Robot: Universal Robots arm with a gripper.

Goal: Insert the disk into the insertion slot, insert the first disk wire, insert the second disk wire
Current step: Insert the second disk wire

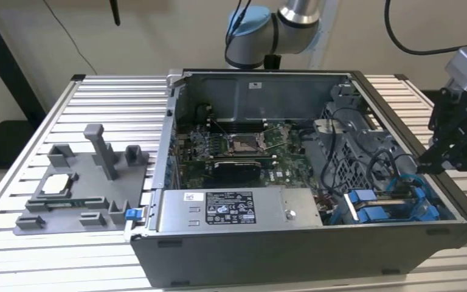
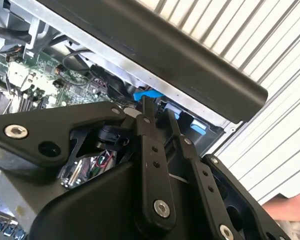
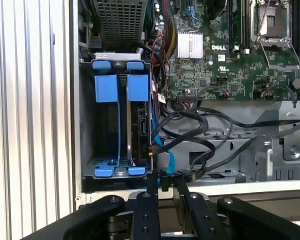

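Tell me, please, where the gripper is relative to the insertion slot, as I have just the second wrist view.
Observer: In the exterior view, the gripper hangs over the computer case's edge at that view's right, by the insertion slot.
Operator: Is it filled?
Observer: In the first wrist view, one compartment holds a disk, edge-on; its neighbour looks empty.
Operator: And the wires?
Observer: A blue cable runs beside the filled compartment; its end is hidden.
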